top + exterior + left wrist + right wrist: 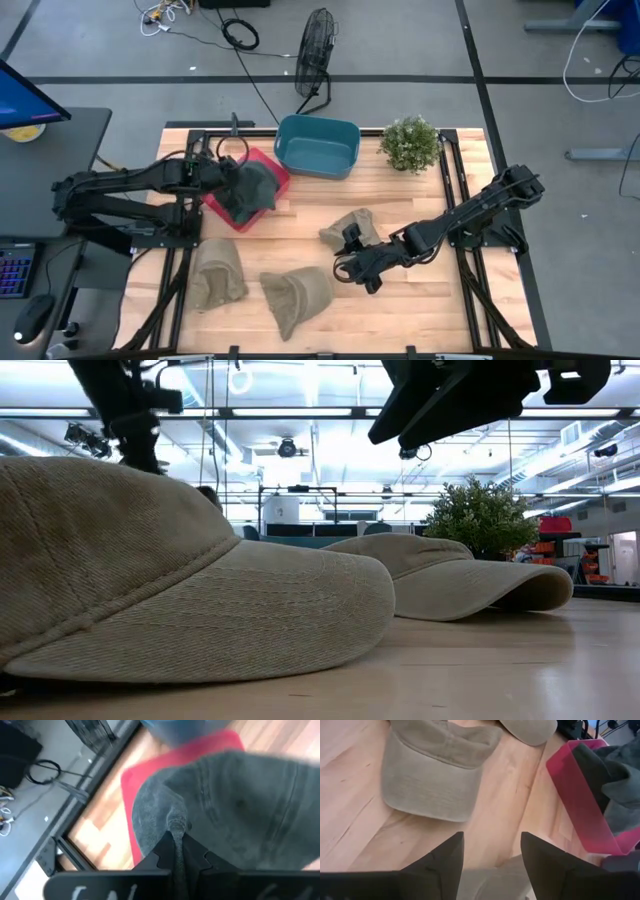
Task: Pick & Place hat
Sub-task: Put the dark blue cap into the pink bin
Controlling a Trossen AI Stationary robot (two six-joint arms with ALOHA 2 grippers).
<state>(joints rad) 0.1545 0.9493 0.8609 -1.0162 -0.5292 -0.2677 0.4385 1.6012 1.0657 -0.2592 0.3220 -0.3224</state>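
A dark grey-green hat (252, 190) hangs from my shut left gripper (226, 176) over the red bin (272, 166). In the left wrist view its cloth (240, 805) covers most of the red bin (150, 770). Three tan hats lie flat on the wooden table: one (218, 272) near the left rail, one (297, 295) at the near middle, and one (350, 228) beside my right gripper (358, 264). My right gripper (487, 837) is open above the table and holds nothing, facing the middle tan hat (432, 770). My left gripper pinches a bunched fold of the dark hat's cloth (176, 822) between its two fingers, coming from above and from the table's left. The hat hangs slack below the fingers, with its lower part over the red bin's near edge (240, 215).
A teal bin (318, 146) stands at the far middle, with a potted plant (410, 143) to its right. Black rails (455, 200) frame the table. In the low view a tan hat (170, 590) fills the foreground and another (450, 575) lies behind it.
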